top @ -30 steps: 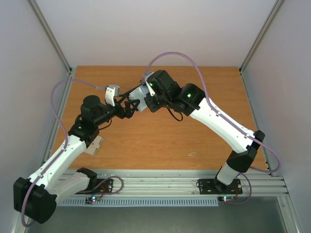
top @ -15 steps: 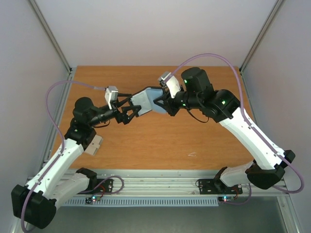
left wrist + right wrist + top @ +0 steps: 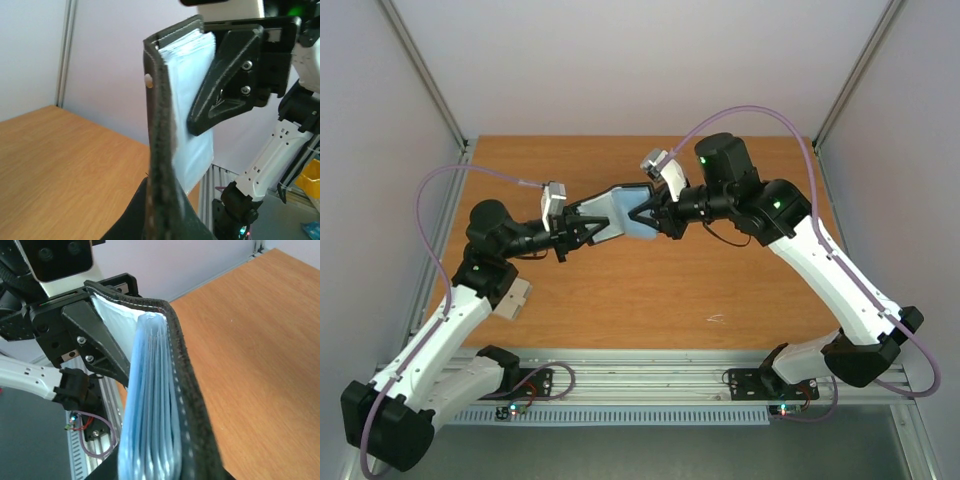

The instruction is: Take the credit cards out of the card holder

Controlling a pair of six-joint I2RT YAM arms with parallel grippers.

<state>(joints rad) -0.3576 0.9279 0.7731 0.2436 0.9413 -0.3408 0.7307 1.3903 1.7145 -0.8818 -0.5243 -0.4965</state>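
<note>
Left hand (image 3: 590,226) and right hand (image 3: 644,212) meet in the upper centre of the top view. Each is clenched on one end of the card holder (image 3: 623,208), which hangs between them in the air, apart from the counter (image 3: 720,290).

In the left wrist view the holder's black stitched edge rises from the bottom of the frame, and its pale blue inside faces right, where a finger of the right hand presses on it. In the right wrist view the holder stands on edge in the lower centre. Its pale blue inner sleeves are stacked against the black cover, and a finger of the left hand lies on the white inside at upper left.

None of the credit cards can be told apart from the sleeves, and none lies out on the counter, so they are judged to be inside.

The step in hand looks like spreading the holder to expose its pockets. The next move probably calls for one hand to hold firm while the other lets go and pinches a card's edge, pulling along the sleeve without folding the holder shut.
</note>
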